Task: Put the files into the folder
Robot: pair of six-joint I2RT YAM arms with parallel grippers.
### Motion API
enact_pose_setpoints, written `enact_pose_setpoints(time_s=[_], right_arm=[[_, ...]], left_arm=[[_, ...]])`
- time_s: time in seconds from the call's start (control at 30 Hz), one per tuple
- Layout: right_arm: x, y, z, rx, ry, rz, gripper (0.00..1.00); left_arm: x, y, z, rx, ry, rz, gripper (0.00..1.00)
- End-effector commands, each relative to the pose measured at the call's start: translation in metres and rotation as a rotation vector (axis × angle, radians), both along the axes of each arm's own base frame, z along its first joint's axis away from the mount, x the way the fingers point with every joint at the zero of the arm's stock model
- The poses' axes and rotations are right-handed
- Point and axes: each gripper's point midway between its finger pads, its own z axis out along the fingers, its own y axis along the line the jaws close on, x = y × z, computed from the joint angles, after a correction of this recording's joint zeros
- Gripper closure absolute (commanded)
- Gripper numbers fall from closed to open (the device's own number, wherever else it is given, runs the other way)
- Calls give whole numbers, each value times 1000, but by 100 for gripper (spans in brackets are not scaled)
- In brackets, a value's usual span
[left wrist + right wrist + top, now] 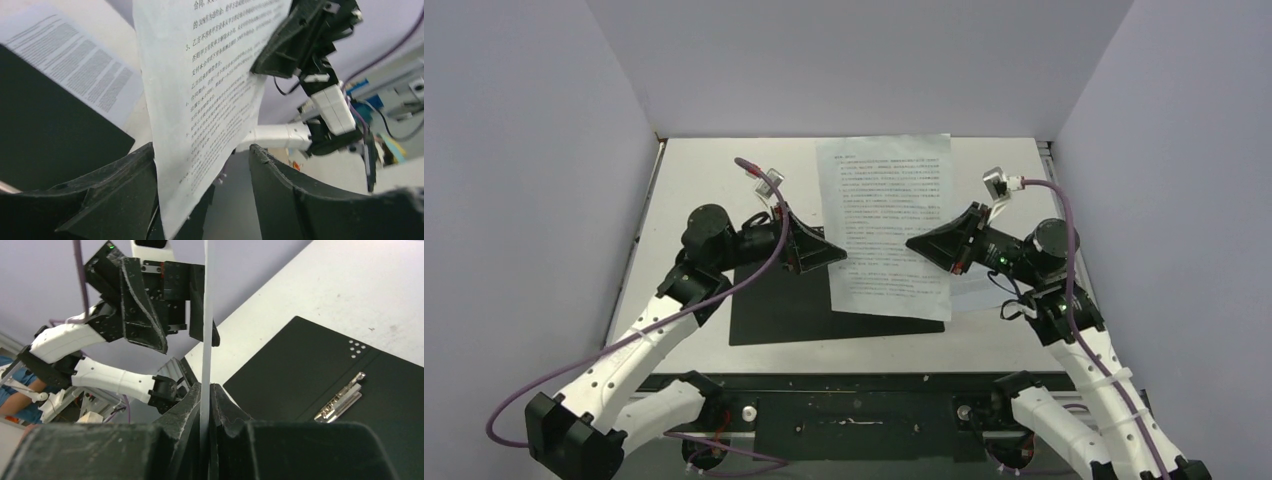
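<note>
You see the pale surface carrying the folder, which lies open, black inside upward, left of centre. The file, a white sheet of dense print, is held off the surface between both arms; in the top view it covers the folder's right part. A second file lies flat beside the folder. Your right end effector is pinched tight on the held sheet from its right side. Your left end effector stands parted around the sheet's left edge, with one finger against the paper and gripping nothing. The metal clip sits along the folder's spine.
</note>
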Motion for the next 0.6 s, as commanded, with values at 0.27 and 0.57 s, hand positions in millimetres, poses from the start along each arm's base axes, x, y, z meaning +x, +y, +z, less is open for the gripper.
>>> enact_pose_setpoints(time_s=[0.27,0.57], right_arm=[[53,-8,-63,-218,152,-165,95],[76,-13,-115,-301,297,-241,95]], left_arm=[[60,70,-72,378,118,580,30],[66,80,-125,461,234,647,18]])
